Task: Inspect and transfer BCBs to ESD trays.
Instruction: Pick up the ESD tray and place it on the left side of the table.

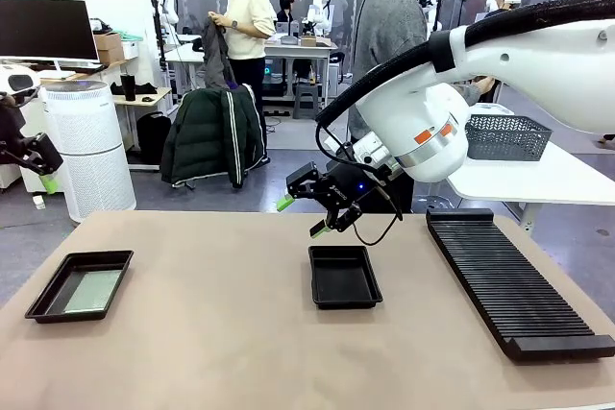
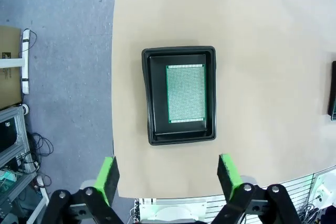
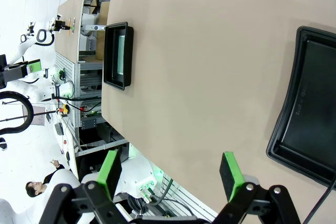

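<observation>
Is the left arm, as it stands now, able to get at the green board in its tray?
Probably yes. The left gripper is open and points down at the tray. The board lies flat and uncovered in it, and nothing stands between. The right gripper is away over the other tray.

ESD trays (image 2: pixel 181 136) look smooth black plastic, BCB (image 2: pixel 186 94) finely dotted, table (image 2: pixel 262 51) matt
</observation>
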You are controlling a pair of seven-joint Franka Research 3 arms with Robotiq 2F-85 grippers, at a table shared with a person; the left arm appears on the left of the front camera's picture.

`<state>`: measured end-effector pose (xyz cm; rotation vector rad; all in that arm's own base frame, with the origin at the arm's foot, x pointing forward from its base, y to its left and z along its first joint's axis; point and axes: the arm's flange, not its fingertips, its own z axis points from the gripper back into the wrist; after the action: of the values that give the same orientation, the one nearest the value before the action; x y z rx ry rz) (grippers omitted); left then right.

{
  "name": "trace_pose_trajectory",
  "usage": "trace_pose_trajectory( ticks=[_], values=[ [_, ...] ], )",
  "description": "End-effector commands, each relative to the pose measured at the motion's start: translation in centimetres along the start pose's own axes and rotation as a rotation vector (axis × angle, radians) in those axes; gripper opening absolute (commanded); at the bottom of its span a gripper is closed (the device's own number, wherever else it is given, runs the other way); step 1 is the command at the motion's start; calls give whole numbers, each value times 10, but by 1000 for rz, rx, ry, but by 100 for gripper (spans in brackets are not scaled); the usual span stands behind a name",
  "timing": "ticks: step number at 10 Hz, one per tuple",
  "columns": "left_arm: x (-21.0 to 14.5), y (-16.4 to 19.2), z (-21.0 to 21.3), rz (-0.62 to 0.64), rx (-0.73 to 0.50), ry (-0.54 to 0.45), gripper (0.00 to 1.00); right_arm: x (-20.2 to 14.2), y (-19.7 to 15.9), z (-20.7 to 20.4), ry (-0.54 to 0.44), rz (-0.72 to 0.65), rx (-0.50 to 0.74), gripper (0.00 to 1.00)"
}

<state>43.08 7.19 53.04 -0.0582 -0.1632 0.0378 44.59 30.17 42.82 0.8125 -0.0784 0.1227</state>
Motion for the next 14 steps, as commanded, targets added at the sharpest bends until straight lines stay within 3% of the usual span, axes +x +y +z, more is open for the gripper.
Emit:
trace_pose_trajectory(
  ticks=[1, 14],
  values=[
    [-1, -5, 3, 14, 15, 21, 100, 0, 0, 0, -4, -10, -1, 100],
    [0, 0, 0, 0, 0, 0, 100, 0, 0, 0, -4, -10, -1, 100]
  ],
)
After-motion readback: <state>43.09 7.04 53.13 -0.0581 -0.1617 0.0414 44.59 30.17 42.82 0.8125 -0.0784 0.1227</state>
